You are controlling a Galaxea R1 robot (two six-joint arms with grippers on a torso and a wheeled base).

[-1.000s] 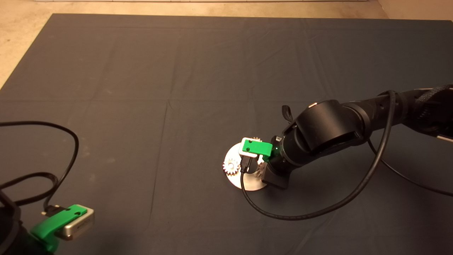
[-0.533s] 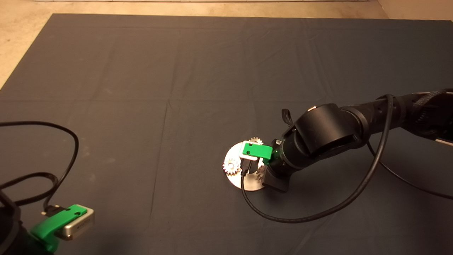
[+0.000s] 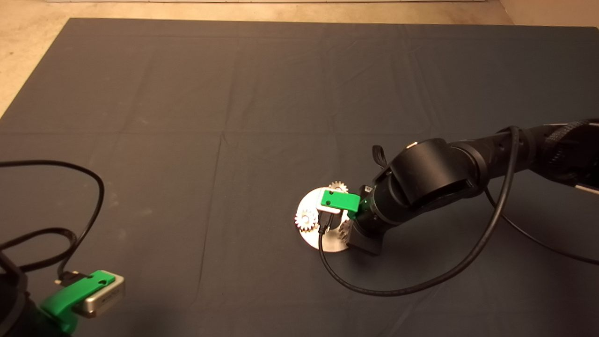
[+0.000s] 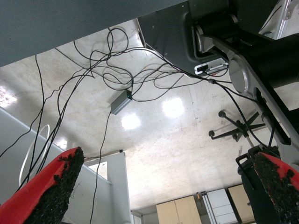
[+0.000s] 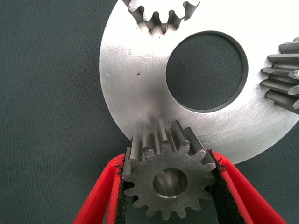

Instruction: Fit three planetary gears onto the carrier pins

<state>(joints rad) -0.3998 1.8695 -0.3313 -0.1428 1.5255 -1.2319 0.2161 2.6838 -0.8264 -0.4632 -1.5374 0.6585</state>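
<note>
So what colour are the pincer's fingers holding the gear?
Red fingers with black pads, clearest in the right wrist view, gripping the grey gear.

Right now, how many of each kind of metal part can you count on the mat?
Gears: 3, two seated on the disc, one held in the right gripper over the disc's edge
Round disc with centre hole: 1
Total: 4
</note>
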